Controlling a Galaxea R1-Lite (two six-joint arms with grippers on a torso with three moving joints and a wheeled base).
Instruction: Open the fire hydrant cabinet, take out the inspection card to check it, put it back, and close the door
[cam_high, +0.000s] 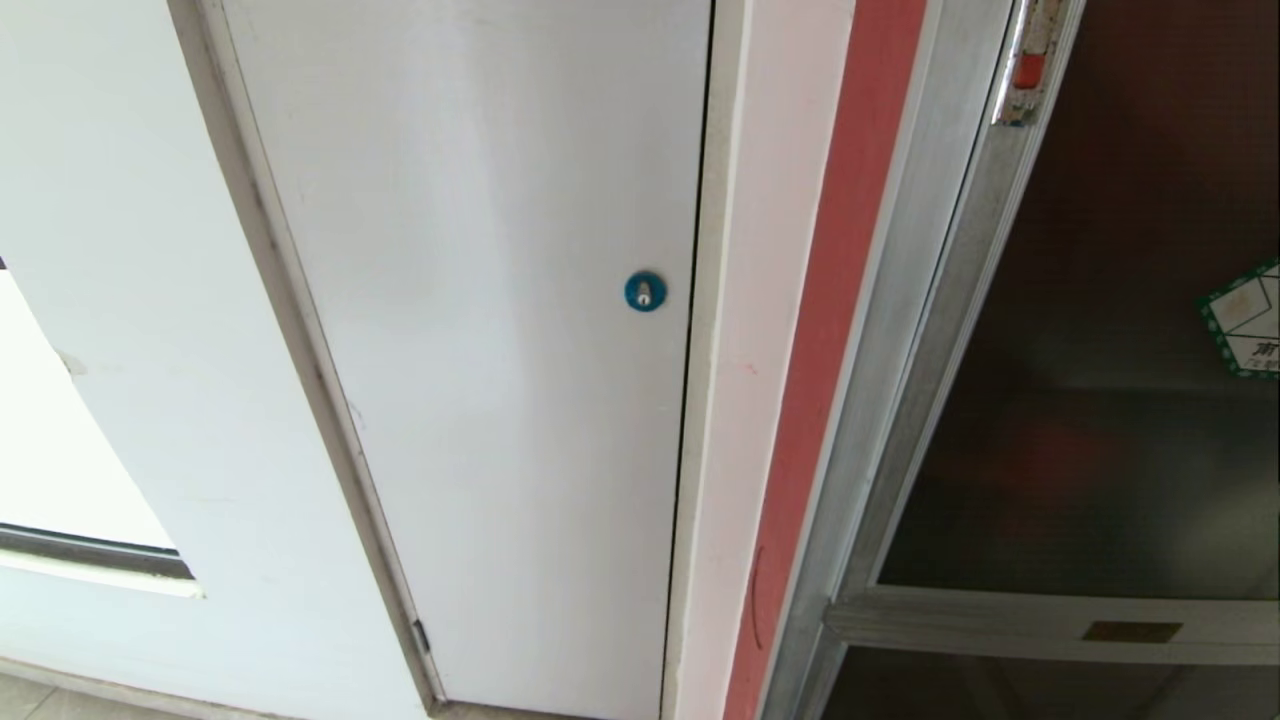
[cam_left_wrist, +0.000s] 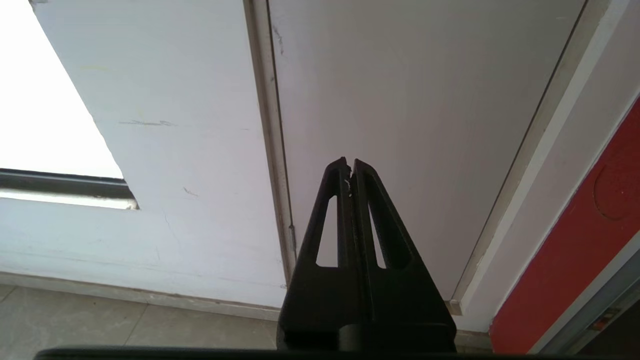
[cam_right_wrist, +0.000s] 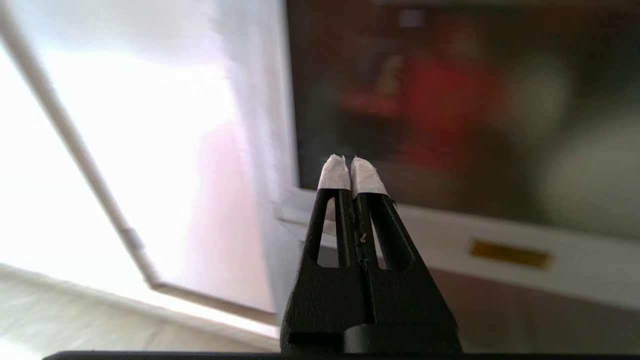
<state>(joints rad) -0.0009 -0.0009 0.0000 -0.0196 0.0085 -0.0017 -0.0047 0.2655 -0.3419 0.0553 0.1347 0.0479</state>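
Fire hydrant cabinet (cam_high: 900, 300) at head view's right, tinted glass door (cam_high: 1100, 400) closed, green-bordered sticker (cam_high: 1245, 318) on it. Right end effector (cam_right_wrist: 350, 159) pinched together, empty, facing door's crossbar (cam_right_wrist: 500, 260). Left end effector (cam_left_wrist: 349, 162) likewise pressed together, before white panel (cam_left_wrist: 425, 125).

Two black wedge grippers, seen only from the wrist cameras.

Left gripper (cam_left_wrist: 349, 162): matte black plastic, each finger tapered to a narrow tip with a long slot cut through it; the tips are bare, with a few pale scuffs noted along the inner seam. Right gripper (cam_right_wrist: 350, 160): same black slotted build on a wide textured base, but the fingertips (cam_right_wrist: 334, 172) are wrapped in white tape, slightly frayed at the ends, possibly cloth tape. A rounded black boss is seen at the base of each, above a dark edge of the mount.
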